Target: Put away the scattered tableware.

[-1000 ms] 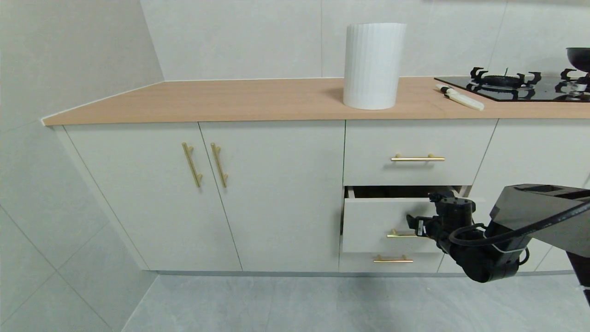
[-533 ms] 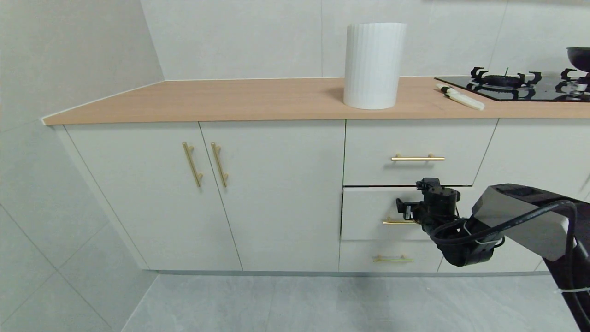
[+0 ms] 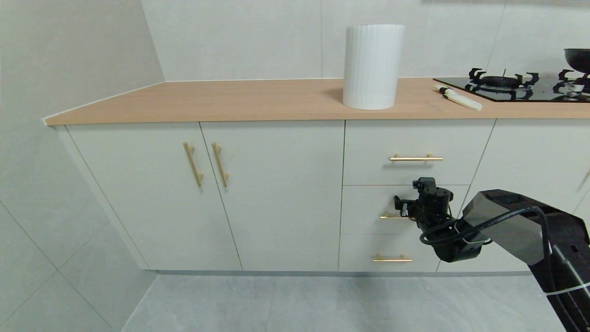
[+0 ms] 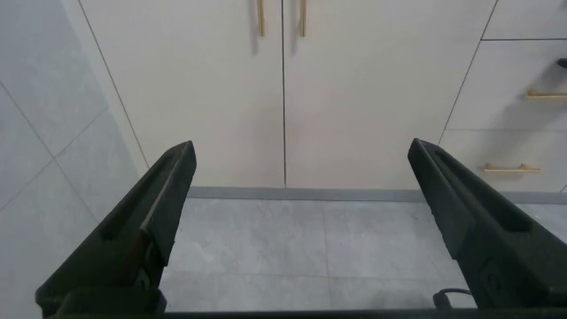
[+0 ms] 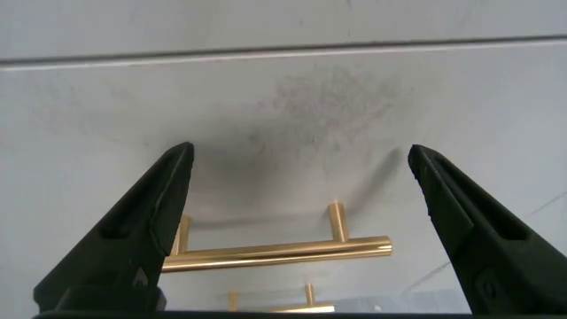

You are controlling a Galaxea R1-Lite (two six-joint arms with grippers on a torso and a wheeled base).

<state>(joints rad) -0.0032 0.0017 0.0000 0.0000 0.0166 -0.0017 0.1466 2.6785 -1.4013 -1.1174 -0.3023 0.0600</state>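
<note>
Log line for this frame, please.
right claw: open, at middle drawer handle | middle drawer: shut | left claw: open, facing cabinet doors

Left wrist camera, as I read it from the console. My left gripper (image 4: 301,149) hangs with its two dark fingers (image 4: 146,226) spread wide, facing the double doors (image 4: 283,97) of a pale cabinet. Two brass door handles (image 4: 260,16) stand upright, one on either side of the doors' centre seam and close to it. Directly below the doors runs a grey plinth (image 4: 266,193), and in front of that lies a grey tiled floor (image 4: 292,244). To one side of the doors I see stacked drawers (image 4: 518,124), each front carrying a horizontal brass bar (image 4: 509,167). To the other side is a tiled wall (image 4: 40,133).
</note>
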